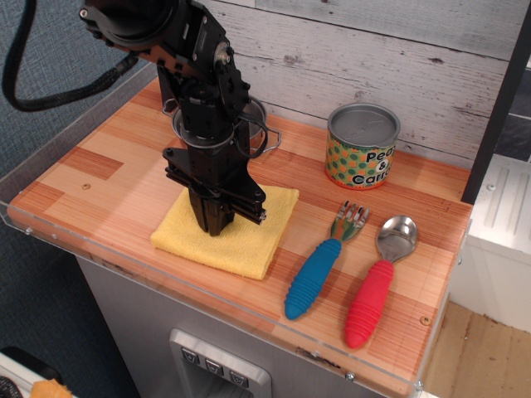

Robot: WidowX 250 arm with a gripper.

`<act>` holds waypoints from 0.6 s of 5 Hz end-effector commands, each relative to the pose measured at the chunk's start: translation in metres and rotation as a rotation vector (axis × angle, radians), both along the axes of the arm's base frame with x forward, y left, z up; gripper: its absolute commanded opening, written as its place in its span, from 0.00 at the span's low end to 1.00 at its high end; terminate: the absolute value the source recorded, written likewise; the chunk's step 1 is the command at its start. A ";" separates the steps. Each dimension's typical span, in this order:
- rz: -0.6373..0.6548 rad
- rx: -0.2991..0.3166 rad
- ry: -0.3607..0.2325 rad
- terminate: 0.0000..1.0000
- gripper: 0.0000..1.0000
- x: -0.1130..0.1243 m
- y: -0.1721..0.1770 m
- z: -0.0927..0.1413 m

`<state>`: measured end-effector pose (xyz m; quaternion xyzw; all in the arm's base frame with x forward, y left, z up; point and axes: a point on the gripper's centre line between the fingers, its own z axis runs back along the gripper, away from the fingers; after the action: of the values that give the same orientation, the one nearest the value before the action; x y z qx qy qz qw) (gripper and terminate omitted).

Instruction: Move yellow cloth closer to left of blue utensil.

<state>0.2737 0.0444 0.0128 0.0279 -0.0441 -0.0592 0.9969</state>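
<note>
The yellow cloth (251,239) lies flat on the wooden counter, its right edge a short gap left of the blue utensil (314,278), a fork with a ribbed blue handle and its tines pointing to the back. My black gripper (214,227) points straight down onto the middle of the cloth. Its fingers are drawn together and press down on the fabric at the tips. The part of the cloth under the gripper is hidden.
A red-handled spoon (371,302) lies just right of the fork. A printed can (362,147) stands at the back. A steel pot (264,133) sits behind the arm, mostly hidden. A clear plastic rim (207,292) edges the counter front.
</note>
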 end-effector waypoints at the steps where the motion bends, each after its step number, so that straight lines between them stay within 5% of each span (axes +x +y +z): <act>1: -0.003 0.039 -0.062 0.00 1.00 0.002 0.007 0.034; 3: 0.017 0.038 -0.123 0.00 1.00 0.009 0.013 0.054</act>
<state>0.2786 0.0525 0.0483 0.0425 -0.0777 -0.0523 0.9947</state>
